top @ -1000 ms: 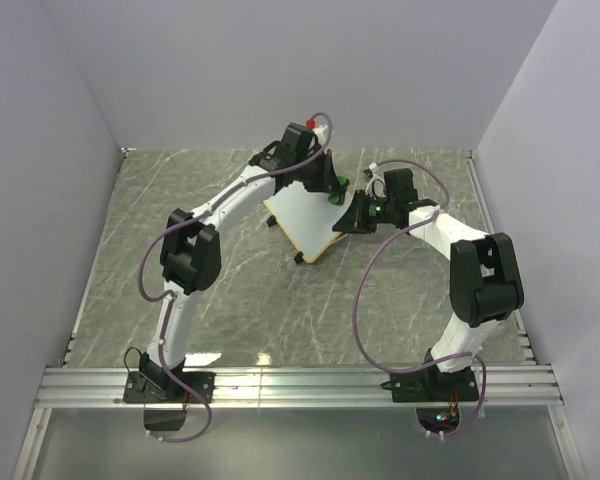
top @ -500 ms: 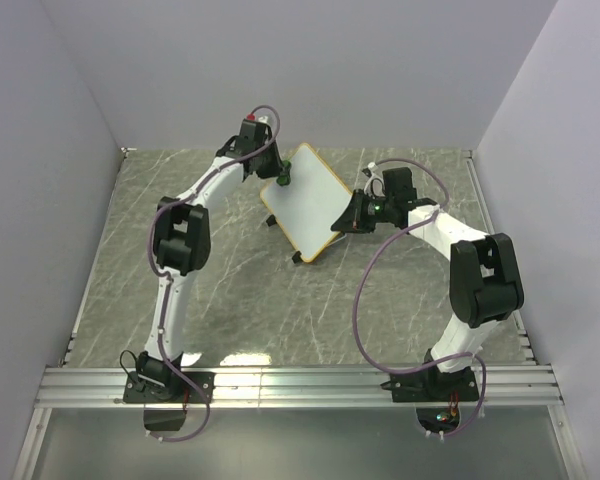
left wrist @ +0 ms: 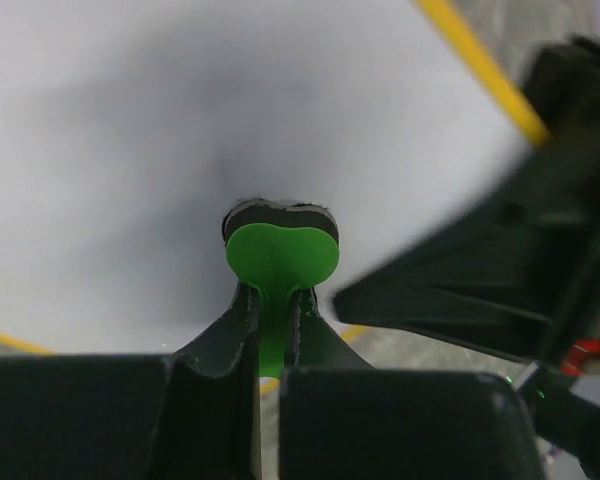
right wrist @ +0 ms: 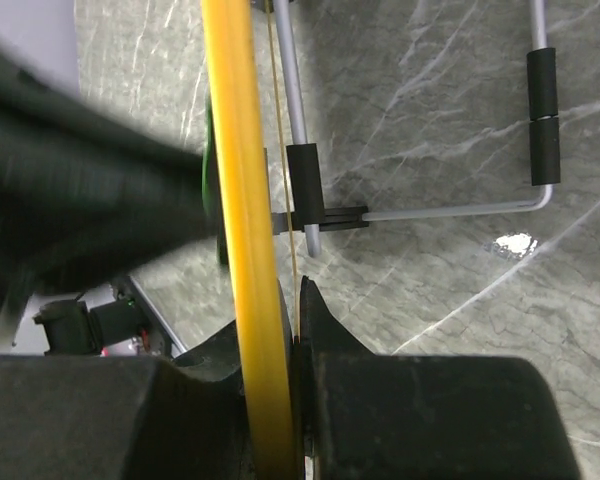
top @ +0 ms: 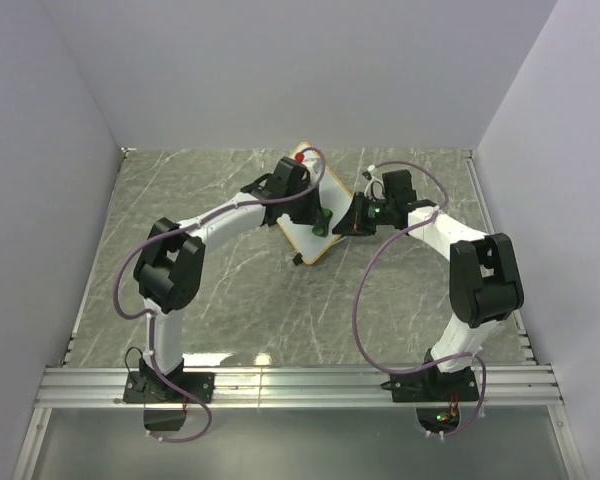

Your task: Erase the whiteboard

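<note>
Left fingers (left wrist: 236,325) are pinched tight on the thin green stem of the eraser (left wrist: 280,258). Its dark pad is pressed flat against the whiteboard (left wrist: 110,150). Right fingers (right wrist: 318,335) are clamped on the board's yellow frame, right at the edge. The wire stand (right wrist: 450,212) w/ its black sleeves shows behind the frame, over the grey marbled counter (top: 230,290).

Seen from above, the board sits mid-counter toward the far wall, turned corner-on to the arms like a diamond. The left arm reaches across its face and the right arm holds its right-hand edge, so both sets of fingers are close together but apart.

Handling, my guess: the board is light, thin and stiff, w/ a slick face. On a wire stand like that it prob skids or tips if pushed unbraced. Best hold is the frame edge, i.e. where the right fingers already have it, clear of the white area. The eraser looks small and light, w/ a soft pad, so moderate pressure should do. The narrow stem could twist in the grip on a hard stroke.

Writing: none I can read. The patch of board in the left wrist view is plain white, no marks. No brand or label visible on board, eraser or arms.
</note>
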Motion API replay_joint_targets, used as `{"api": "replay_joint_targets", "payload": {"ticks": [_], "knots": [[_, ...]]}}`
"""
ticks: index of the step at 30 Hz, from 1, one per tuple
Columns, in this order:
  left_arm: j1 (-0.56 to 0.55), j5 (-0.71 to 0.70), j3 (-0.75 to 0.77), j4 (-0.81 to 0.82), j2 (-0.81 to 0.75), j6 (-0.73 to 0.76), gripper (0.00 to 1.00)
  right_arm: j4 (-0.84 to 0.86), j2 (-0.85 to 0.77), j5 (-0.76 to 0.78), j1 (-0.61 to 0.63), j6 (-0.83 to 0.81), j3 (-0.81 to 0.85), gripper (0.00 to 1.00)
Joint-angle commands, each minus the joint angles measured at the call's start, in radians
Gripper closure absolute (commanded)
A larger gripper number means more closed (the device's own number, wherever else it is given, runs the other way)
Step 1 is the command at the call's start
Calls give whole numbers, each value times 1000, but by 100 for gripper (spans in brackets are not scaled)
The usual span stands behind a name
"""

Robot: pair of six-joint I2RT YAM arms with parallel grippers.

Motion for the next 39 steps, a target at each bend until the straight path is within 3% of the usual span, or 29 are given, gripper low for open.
{"api": "replay_joint_targets", "payload": {"ticks": [1,12,16,24,32,39], "knots": [[-33,127,-22,15,28,-10,100,-28,-23,46,49,-22,-15,100],[197,78,108,-4,144,-10,100,-32,-90,74,66,-14,-58,100],[228,55,104,-3,173,16,100,-24,-98,78,65,-2,-76,100],[213,52,-71,60,97,5,100,2,-86,75,78,20,-76,100],[95,39,-261,77,-92,-16,100,51,-69,74,98,38,-87,100],[87,-24,-304,29,-198,-44,100,97,-96,72,109,50,-140,100]]}}
